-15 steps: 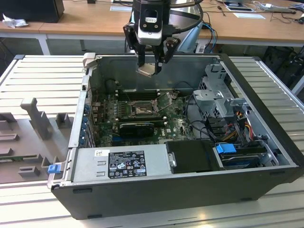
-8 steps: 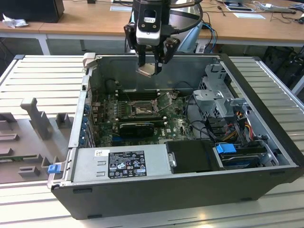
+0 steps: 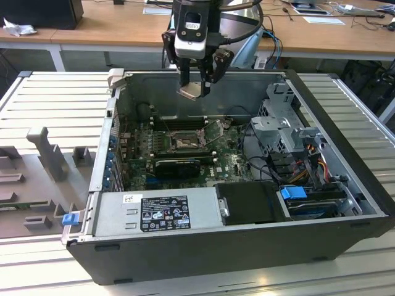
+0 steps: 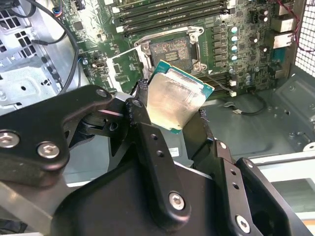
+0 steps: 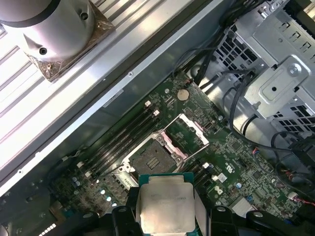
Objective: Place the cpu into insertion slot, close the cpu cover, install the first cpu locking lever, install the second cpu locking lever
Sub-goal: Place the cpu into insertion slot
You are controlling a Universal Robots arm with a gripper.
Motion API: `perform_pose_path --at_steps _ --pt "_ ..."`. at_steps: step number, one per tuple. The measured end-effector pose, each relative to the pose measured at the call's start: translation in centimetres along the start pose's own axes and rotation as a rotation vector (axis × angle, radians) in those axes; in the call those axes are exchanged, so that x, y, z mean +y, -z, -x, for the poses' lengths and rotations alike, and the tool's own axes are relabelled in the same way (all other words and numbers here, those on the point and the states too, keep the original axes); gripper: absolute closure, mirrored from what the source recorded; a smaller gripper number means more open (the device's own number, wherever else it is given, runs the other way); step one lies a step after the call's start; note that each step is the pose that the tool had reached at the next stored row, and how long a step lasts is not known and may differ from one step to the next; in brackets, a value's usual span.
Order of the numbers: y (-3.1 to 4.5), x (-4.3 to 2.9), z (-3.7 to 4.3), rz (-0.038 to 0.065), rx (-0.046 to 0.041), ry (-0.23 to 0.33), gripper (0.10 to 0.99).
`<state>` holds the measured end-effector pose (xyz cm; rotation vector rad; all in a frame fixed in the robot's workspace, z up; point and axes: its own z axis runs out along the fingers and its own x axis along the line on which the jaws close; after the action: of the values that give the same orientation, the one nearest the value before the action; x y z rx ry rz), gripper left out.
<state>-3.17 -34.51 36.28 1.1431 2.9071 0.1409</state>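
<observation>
Gripper (image 3: 196, 88), clamped on the cpu (image 4: 176, 101), hangs above the uncovered insertion slot (image 5: 151, 156) at twelve o'clock in the exterior view; best lowered level, edges squared to the socket.

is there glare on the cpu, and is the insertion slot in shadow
Second wrist view: soft sheen on the cpu, no harsh glare, insertion slot plainly lit. First wrist view: cpu evenly lit, slot dimmer. Exterior view: case interior darker than the pale table.
</observation>
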Motion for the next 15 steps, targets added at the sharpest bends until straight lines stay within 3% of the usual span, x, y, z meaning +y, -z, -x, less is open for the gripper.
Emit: perform_pose_path --at_steps 3,15 --pt "-0.01 0.0 0.0 0.0 -0.0017 -0.019 0.557" --pt "-0.31 -0.03 0.01 0.005 -0.0215 -0.24 0.557"
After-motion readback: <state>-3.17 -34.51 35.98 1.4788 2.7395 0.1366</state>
